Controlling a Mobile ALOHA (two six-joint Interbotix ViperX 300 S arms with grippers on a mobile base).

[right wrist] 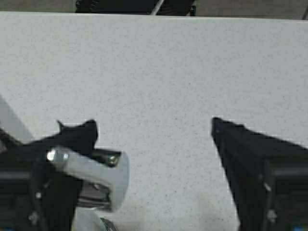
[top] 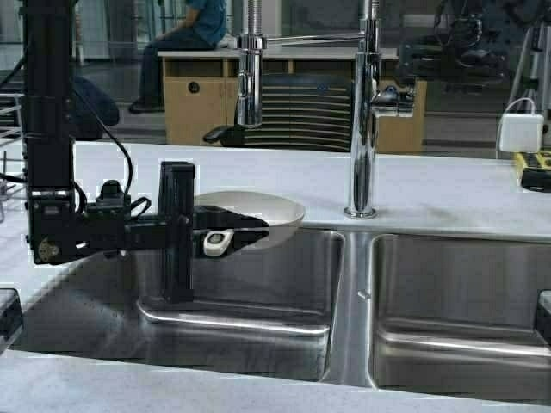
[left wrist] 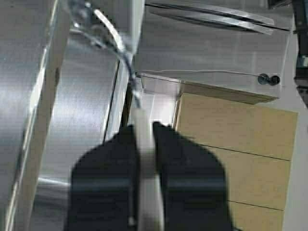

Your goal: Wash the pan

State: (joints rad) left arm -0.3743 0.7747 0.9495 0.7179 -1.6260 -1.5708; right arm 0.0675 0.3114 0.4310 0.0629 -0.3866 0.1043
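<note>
With our left gripper (top: 225, 238) clamped on the handle of the pan (top: 258, 211) above the left sink basin (top: 258, 284), the pan could twist loose under water load, while our right gripper (right wrist: 159, 159) waits wide open over the counter (right wrist: 159, 67).

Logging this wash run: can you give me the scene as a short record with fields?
pan: cream-white pan, held above the left sink basin
left end effector: shut on the pan handle
right end effector: open, over the white counter
faucet: behind the divider, no water visible
</note>
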